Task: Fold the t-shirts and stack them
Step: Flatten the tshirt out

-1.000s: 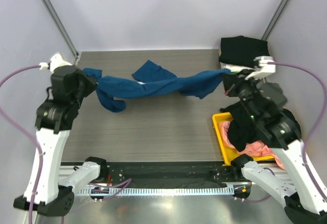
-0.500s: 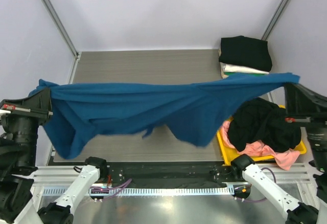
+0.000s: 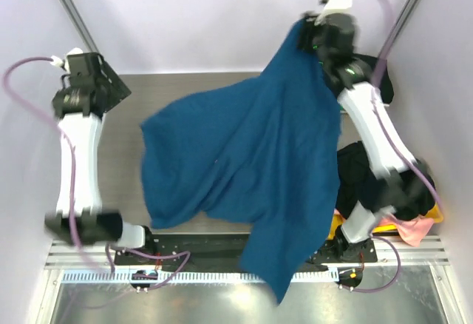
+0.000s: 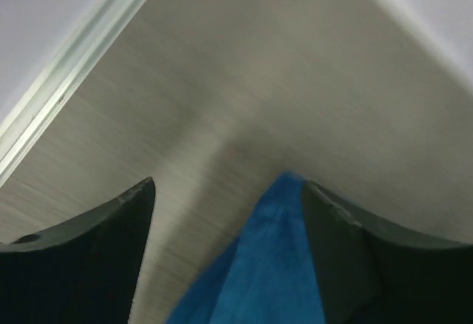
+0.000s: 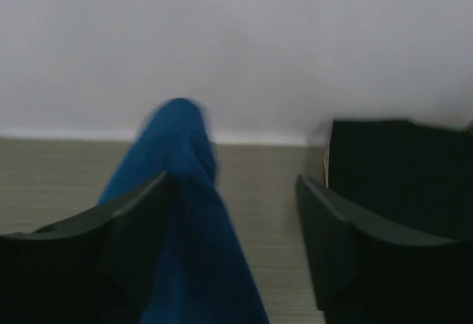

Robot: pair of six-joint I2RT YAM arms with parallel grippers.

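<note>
A dark blue t-shirt (image 3: 244, 161) is spread in a wide, blurred sheet from the back right of the table down past the front rail. My left gripper (image 3: 118, 93) is high at the back left, open, and the shirt's edge (image 4: 259, 265) hangs clear of it. My right gripper (image 3: 309, 34) is high at the back right, also open. A strip of the shirt (image 5: 192, 213) runs along its left finger (image 5: 111, 257), and no jaw presses on it. A folded black t-shirt (image 5: 399, 169) sits just right of that gripper.
A yellow bin (image 3: 335, 225) stands at the front right, holding a black shirt (image 3: 353, 163) and a pink one (image 3: 415, 228). The right arm (image 3: 369, 132) crosses over the bin and the folded stack. The enclosure's white walls rise close behind both grippers.
The right arm swung toward the back of the table. Both jaws opened, and the stretched blue shirt left them and now billows over the table.
</note>
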